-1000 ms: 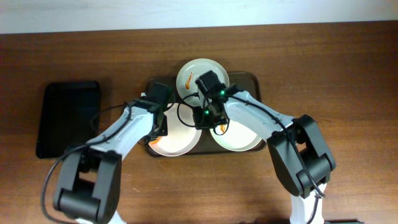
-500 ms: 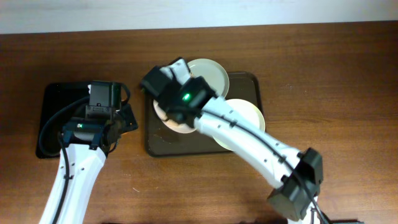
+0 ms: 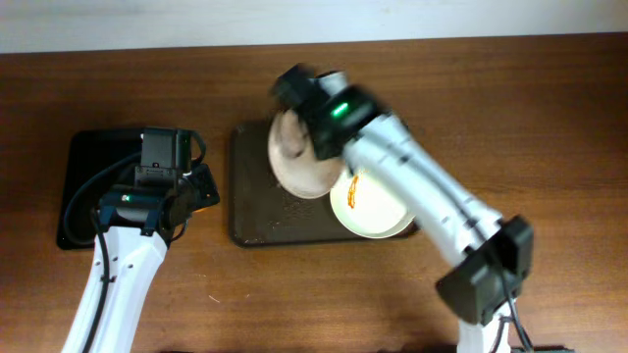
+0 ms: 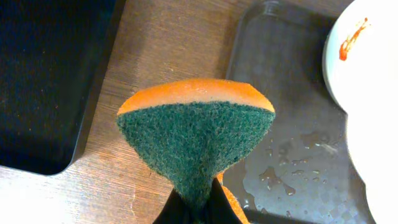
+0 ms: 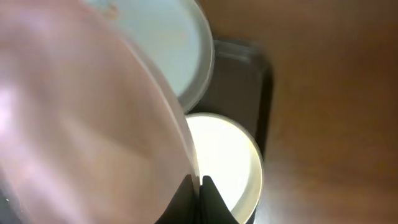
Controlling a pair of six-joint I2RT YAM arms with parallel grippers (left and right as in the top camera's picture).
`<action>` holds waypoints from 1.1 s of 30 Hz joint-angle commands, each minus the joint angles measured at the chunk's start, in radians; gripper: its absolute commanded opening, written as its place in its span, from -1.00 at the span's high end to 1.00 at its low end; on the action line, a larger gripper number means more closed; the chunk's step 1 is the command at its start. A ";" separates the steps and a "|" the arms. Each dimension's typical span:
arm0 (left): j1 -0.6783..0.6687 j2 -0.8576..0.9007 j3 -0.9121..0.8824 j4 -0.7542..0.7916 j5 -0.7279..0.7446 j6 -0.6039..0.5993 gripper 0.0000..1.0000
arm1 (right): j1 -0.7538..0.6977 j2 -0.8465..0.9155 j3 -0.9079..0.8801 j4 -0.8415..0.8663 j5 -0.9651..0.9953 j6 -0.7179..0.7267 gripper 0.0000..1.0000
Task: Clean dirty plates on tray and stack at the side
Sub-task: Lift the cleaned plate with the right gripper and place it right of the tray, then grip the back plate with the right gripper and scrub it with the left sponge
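Right claw (image 5: 199, 190) pinches the tilted plate (image 5: 81, 137) by its rim, prob. the best spot as it's stiff, slippy & breakable; left claw (image 4: 198, 208) squeezes a soft sponge (image 4: 196, 134).

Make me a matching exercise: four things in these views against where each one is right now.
1. sponge
2. lifted plate
3. smeared plate
4. black tray

A. flat on the brown tray
B. pinched in the left gripper
C. on the table, left of the brown tray
D. tilted in the right gripper

Pairs: 1-B, 2-D, 3-A, 4-C
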 commanded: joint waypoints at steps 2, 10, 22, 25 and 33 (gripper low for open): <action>0.004 0.000 -0.008 0.019 0.049 0.013 1.00 | -0.351 -0.020 -0.022 -0.076 -0.431 -0.089 0.91; 0.004 0.027 -0.047 0.077 0.060 0.017 1.00 | -0.882 -0.018 -0.351 0.083 -0.428 -0.122 0.92; 0.004 0.149 -0.047 0.130 0.183 0.107 1.00 | -0.530 -0.017 -0.415 0.338 -0.727 -0.288 -0.36; 0.004 0.149 -0.047 0.130 0.183 0.130 1.00 | -0.306 0.007 -0.415 0.534 -0.400 -0.137 -0.97; 0.004 0.149 -0.052 0.132 0.183 0.130 1.00 | -0.230 0.188 -0.415 0.724 -0.293 -0.024 0.10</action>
